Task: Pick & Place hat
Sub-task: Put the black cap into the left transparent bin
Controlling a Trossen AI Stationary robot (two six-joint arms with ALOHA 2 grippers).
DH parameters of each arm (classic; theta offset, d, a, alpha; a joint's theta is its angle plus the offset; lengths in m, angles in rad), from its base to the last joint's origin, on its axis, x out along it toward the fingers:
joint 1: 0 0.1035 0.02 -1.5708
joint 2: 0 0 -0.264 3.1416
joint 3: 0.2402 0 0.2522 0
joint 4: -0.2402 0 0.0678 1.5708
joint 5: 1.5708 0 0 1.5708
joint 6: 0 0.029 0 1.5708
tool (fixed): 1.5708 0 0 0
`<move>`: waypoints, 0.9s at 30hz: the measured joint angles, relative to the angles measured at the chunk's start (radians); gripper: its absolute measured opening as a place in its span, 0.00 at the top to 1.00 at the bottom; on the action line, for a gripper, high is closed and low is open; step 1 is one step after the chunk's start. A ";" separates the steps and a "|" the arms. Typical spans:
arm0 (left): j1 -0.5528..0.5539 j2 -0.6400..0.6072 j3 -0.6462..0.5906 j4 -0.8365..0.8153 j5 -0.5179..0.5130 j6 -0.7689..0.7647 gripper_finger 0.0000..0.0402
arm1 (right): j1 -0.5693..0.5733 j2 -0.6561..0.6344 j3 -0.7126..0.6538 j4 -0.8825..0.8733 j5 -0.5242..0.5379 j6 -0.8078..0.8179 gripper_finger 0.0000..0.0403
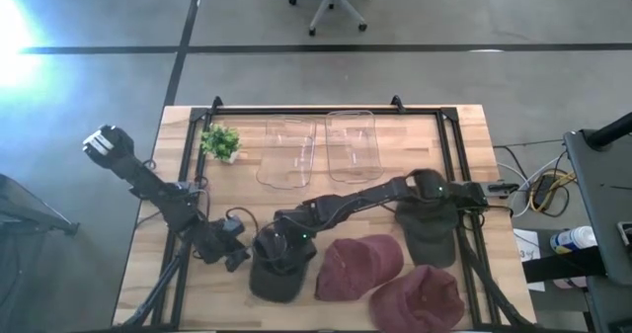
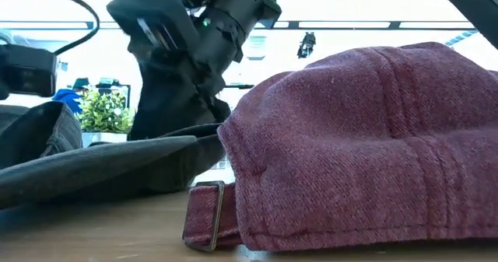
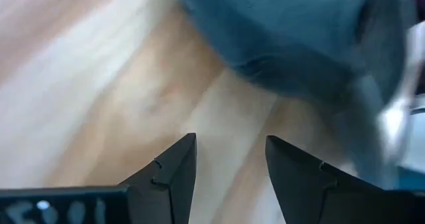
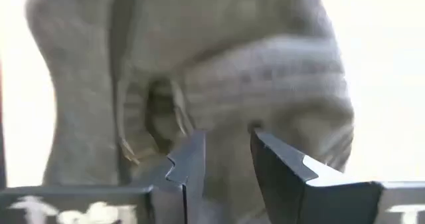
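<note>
Across the pale wooden slatted table (image 1: 326, 200), no brand, label or writing can be read on anything. Reaching from the right side, the right arm stretches low across the table, and its right gripper (image 1: 279, 249) is over a dark grey cloth cap (image 1: 276, 270), its fingers (image 4: 189, 167) apart. Just beside that cap, the left gripper (image 1: 233, 256) hangs low with its jaws apart, holding nothing. Two maroon caps (image 1: 360, 264) lie past the right gripper.

Two hats (image 1: 359, 266) front right, plant (image 1: 220, 141) back left, containers (image 1: 287, 153) behind
</note>
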 joint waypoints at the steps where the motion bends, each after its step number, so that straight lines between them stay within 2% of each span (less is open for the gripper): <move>1: -0.006 0.000 -0.013 0.063 -0.007 -0.006 0.57 | 0.000 0.001 -0.002 -0.009 -0.002 0.008 0.70; 6: -0.015 -0.001 -0.072 0.306 -0.055 -0.015 0.57 | -0.003 -0.047 0.000 -0.013 -0.002 0.020 0.65; 11: -0.014 -0.001 -0.095 0.372 -0.092 -0.035 0.57 | -0.013 -0.077 0.006 -0.023 -0.044 0.057 0.54; 13: -0.012 -0.001 -0.095 0.388 -0.103 -0.019 0.57 | -0.016 -0.078 0.010 -0.023 -0.099 0.085 0.51; 18: 0.002 -0.001 -0.095 0.397 -0.131 0.019 0.57 | -0.013 -0.072 0.025 0.010 -0.245 0.284 0.48; 22: 0.022 -0.001 -0.096 0.443 -0.136 0.064 0.57 | -0.027 -0.070 0.025 0.070 -0.252 0.426 0.48; 27: 0.042 -0.001 -0.095 0.501 -0.176 0.129 0.57 | -0.049 -0.069 0.025 0.065 -0.256 0.570 0.48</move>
